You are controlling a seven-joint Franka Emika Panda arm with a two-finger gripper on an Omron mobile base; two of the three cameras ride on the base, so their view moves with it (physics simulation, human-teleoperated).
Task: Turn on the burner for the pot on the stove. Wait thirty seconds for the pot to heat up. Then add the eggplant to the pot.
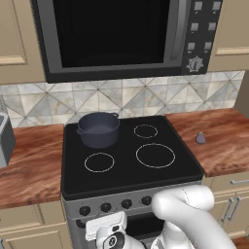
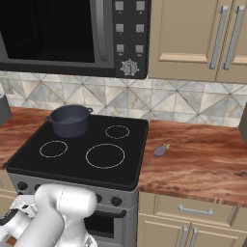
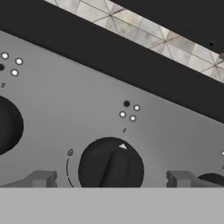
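Observation:
The dark blue-grey pot point(image 1: 98, 129) point(image 2: 71, 120) sits on the back-left ring of the stove point(image 1: 131, 170) point(image 2: 77, 166). The small grey-purple eggplant point(image 1: 200, 138) point(image 2: 160, 150) lies on the wooden counter right of the stove. My gripper point(image 3: 109, 179) is open, low in front of the stove's grey panel. One black knob point(image 3: 111, 168) stands between its two fingertips point(image 3: 40, 178), apart from both. The knob's white pointer aims up and slightly right. In the left base view my hand point(image 1: 106, 227) hangs just below the row of knobs point(image 1: 115, 205).
A black-windowed microwave point(image 1: 116, 34) point(image 2: 58, 34) hangs over the stove. More knobs point(image 3: 6, 124) flank the one in front of me. Wooden counters point(image 1: 29, 165) point(image 2: 202, 164) run on both sides, with drawers and cabinet doors point(image 2: 193, 212) below.

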